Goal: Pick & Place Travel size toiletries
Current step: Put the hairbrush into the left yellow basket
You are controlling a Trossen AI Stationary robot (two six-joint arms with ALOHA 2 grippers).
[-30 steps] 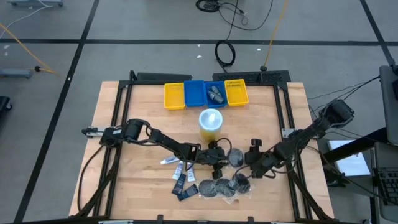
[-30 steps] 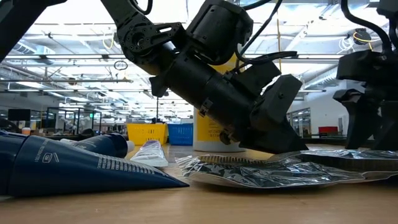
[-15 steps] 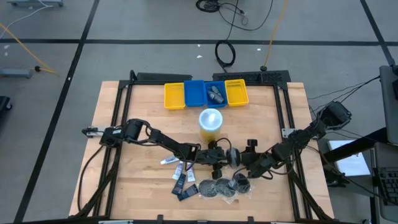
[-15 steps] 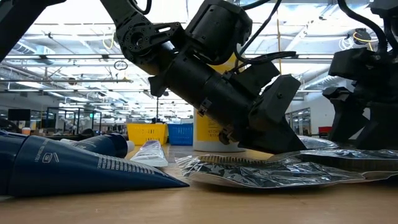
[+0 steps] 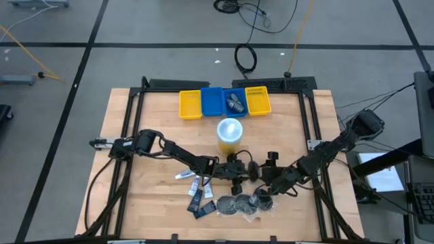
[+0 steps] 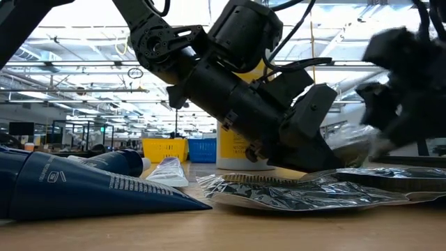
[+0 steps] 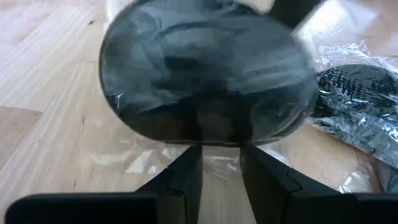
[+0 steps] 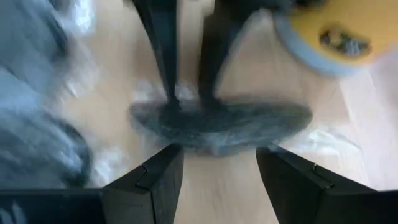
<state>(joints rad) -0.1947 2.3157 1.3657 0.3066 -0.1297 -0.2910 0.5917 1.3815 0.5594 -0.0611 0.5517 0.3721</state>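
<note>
Dark grey and round, a flat packet [image 7: 202,78] in clear wrap sat between the two arms near the middle of the wooden counter [image 5: 135,122], just in front of the yellow cup [image 5: 230,134] with its pale lid. The left tool [image 7: 219,163] had its two fingers closed on the clear film at the packet's edge, with only a narrow gap between them. The right tool [image 8: 219,163] faced it from the other side, its fingers standing wide apart on either side of the same packet without touching it that I could see. In the high view both tools [image 5: 239,169] [image 5: 270,171] met over that spot. More round packets [image 5: 239,203] lay in a loose cluster at the counter's near edge, just beside the right tool; the low view showed their crinkled wrap [image 6: 306,192] lying flat on the wood. To the left of them, dark navy tubes [image 5: 198,200] and three small white tubes [image 5: 184,175] lay close together. At the far edge a row of yellow and blue bins [image 5: 224,102] stood side by side, and one blue bin held some small grey things, too small to tell
</note>
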